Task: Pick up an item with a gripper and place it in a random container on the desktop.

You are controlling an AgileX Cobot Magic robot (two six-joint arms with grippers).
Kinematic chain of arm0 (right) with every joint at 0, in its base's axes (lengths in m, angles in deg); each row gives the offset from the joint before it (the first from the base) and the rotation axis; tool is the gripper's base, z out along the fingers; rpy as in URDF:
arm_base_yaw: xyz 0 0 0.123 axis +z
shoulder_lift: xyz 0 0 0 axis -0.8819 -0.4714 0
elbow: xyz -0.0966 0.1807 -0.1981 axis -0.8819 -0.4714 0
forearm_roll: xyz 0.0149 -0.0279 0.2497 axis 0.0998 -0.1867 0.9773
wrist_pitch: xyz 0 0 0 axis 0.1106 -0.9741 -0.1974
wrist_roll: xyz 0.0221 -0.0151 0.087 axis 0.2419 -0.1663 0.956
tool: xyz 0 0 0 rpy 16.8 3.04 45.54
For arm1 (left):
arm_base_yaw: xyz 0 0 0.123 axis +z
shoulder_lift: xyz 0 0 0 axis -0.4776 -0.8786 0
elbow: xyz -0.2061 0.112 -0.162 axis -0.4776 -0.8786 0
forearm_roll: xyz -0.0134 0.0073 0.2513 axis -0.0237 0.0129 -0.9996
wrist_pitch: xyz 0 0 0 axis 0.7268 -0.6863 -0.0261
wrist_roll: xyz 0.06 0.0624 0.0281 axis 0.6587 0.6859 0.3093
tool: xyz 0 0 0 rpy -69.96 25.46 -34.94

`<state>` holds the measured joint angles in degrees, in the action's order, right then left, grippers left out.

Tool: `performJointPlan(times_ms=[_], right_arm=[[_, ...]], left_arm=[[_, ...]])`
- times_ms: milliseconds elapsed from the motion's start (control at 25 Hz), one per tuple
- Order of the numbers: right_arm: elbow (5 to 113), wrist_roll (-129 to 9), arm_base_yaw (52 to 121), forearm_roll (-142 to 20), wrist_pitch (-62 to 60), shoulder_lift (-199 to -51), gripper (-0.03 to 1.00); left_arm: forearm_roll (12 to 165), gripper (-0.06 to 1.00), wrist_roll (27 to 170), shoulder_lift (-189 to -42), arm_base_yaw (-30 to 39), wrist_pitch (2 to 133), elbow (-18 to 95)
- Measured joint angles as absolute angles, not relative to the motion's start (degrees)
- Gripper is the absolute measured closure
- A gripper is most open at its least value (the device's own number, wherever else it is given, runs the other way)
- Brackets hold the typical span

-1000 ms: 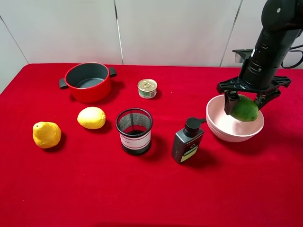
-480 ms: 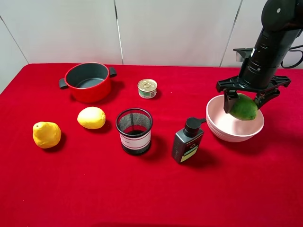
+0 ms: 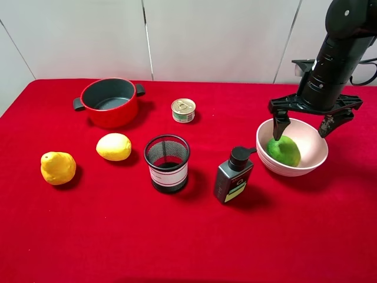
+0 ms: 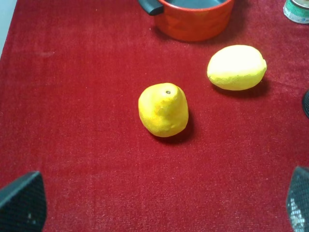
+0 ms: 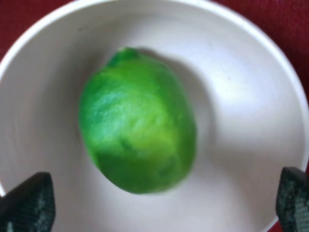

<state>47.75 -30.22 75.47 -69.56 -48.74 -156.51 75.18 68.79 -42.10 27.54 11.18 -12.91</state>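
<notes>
The green lime [image 3: 284,151] lies inside the pale pink-white bowl [image 3: 316,155] on the red desktop [image 3: 118,224] at the right. The right wrist view shows the lime [image 5: 137,146] resting in the bowl [image 5: 241,87], free of the fingers. My right gripper [image 3: 301,124] hangs open just above the bowl, its two dark fingers spread over the rim. My left gripper [image 4: 159,205] is open and empty, above the red cloth near a yellow fruit [image 4: 163,109]; the arm is out of the high view.
A red pot [image 3: 109,101] with dark handles stands at the back left. A metal tin can [image 3: 183,110], a black mesh cup [image 3: 167,163] and a dark pump bottle [image 3: 234,175] stand mid-table. Two yellow fruits [image 3: 58,167] [image 3: 113,147] lie at the left.
My right gripper opened and let go of the lime, which dropped into the bowl and rolled to its left side.
</notes>
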Motion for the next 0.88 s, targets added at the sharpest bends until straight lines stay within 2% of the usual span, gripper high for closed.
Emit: performJointPlan(times_ms=[400,880], right_arm=[[47.8,-30.0,75.5,-69.6,-47.8,-155.0,0.28],[47.8,-30.8,75.5,-69.6,-49.2,-143.7,0.28]], left_arm=[[75.2,-0.05,68.8,-42.1,27.5,11.2,-12.9],[75.2,-0.05,68.8,-42.1,27.5,11.2,-12.9]])
